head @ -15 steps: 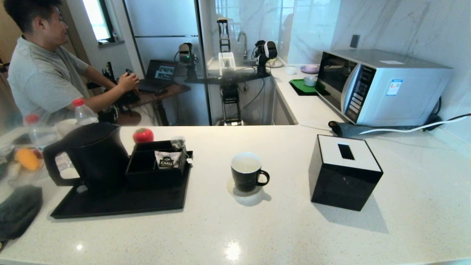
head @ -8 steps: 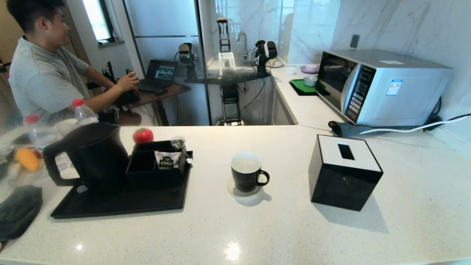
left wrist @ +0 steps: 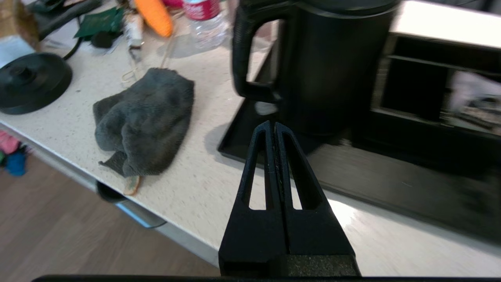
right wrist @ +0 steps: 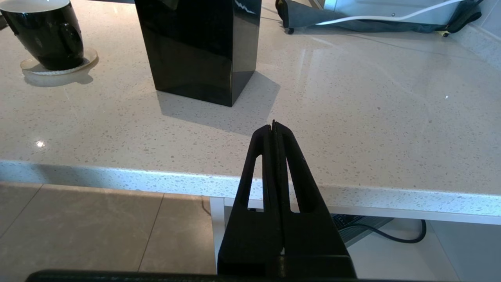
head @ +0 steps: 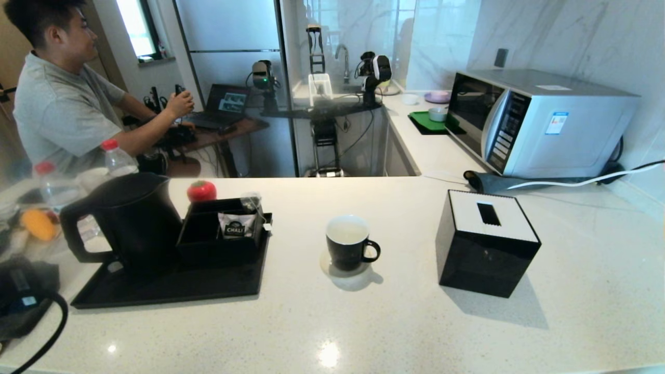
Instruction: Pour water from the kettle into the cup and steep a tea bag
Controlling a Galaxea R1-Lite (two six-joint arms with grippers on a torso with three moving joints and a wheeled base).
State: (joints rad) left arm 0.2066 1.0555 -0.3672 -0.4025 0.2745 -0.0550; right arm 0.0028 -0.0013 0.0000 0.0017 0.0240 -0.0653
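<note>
Left gripper [left wrist: 273,124] hanging low at the near left edge of the counter [head: 415,322], fingers [left wrist: 261,156] pressed flat together with nothing between them, tips aiming up toward the kettle [left wrist: 332,66]. Kettle standing upright just beyond and above the closed tips, on the black tray [left wrist: 391,184], not touching the claw; loop handle [left wrist: 244,51] facing out to the claw's left of the body. Grey cloth [left wrist: 145,121] lying on the counter off to the claw's left, a round black kettle base [left wrist: 31,82] farther out the same way. Black compartment box [left wrist: 415,90] sitting on the tray to the claw's right of the kettle, a white sachet [head: 236,227] leaning in it; tea bag not clearly made out.

Right gripper [right wrist: 274,124] parking at the counter's front edge, fingers [right wrist: 263,156] likewise closed on nothing. Black tissue box [right wrist: 199,43] standing on the counter ahead of those tips; the cup [right wrist: 45,31] farther off to their left, upright on a pale coaster [right wrist: 58,67], well apart from the claw.

In the head view, kettle [head: 132,218] at the left end of the tray [head: 171,288], cup [head: 349,242] out in mid-counter, handle pointing toward the tissue box [head: 486,244].
</note>
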